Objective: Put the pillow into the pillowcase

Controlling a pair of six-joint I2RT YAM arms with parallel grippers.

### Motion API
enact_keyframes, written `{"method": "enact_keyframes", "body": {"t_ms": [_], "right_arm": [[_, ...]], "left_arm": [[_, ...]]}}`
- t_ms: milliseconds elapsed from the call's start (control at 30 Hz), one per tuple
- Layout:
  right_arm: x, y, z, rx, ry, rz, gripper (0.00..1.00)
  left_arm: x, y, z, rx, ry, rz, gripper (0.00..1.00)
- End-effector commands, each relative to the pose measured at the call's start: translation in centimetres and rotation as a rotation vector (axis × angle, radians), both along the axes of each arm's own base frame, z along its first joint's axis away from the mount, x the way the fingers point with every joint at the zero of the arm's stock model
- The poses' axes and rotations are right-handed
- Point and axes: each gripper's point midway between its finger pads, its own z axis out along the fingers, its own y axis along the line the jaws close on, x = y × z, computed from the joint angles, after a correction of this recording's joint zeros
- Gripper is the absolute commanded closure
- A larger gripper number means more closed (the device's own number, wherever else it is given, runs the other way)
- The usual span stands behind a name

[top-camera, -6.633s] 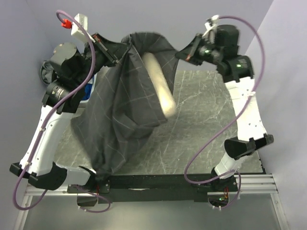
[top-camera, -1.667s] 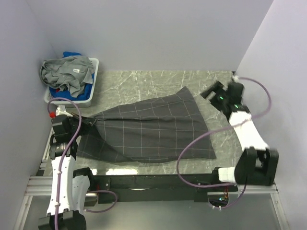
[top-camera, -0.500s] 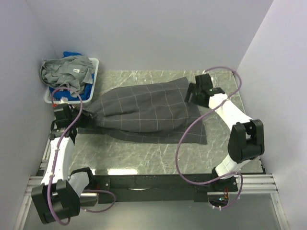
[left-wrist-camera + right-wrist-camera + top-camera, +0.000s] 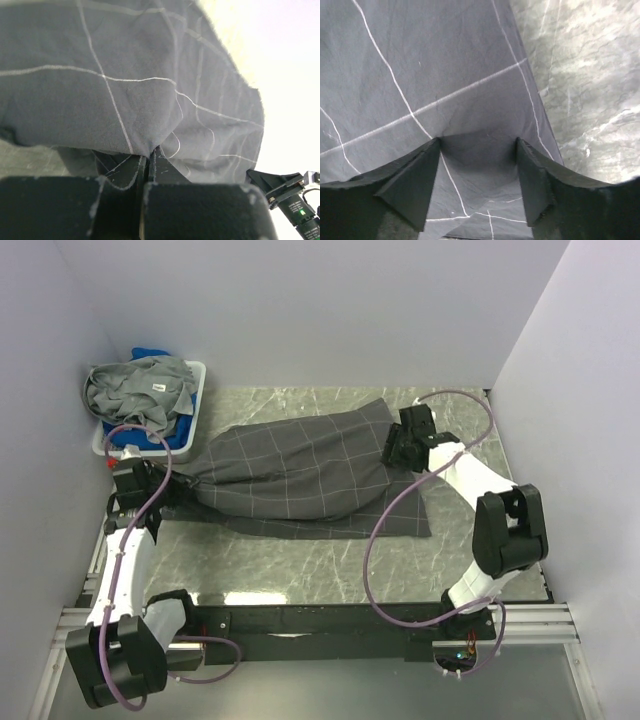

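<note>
The bulging charcoal windowpane-grid cloth pillowcase (image 4: 300, 465) is clamped by the left gripper (image 4: 150, 160). The right gripper (image 4: 477, 143) gapes against it, gripping nothing. A white plastic basket (image 4: 199, 392) holds grey clothes (image 4: 135, 390).

2 white arms (image 4: 120, 570) (black joints (image 4: 510, 530)), purple cables (image 4: 366, 565).

Soft, even light is seen in the top view, with glare on the table (image 4: 250, 597). The left wrist view is washed white at upper right; the pillowcase (image 4: 445, 75) is rendered sharply in the right wrist view.
</note>
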Motion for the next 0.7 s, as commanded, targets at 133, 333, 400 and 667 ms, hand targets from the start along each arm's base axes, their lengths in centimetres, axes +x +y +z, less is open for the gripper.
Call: {"method": "enact_keyframes", "body": {"t_ms": [133, 333, 400, 667], "right_arm": [[4.8, 1.0, 1.0, -0.034, -0.021, -0.008, 0.91], [5.5, -1.1, 16.7, -0.07, -0.252, -0.055, 1.0], [4.6, -1.3, 21.9, -0.046, -0.349, -0.063, 1.0], [2.9, 0.1, 18.1, -0.089, -0.26, -0.015, 1.0]], "left_arm": [[1.8, 0.4, 6.0, 0.053, -0.182, -0.015, 0.99], [2.4, -2.0, 9.6, 0.063, -0.259, -0.122, 0.99], [2.3, -2.2, 10.5, 0.08, -0.264, -0.124, 0.99], [1.3, -1.0, 19.1, 0.149, -0.405, -0.046, 0.99]]}}
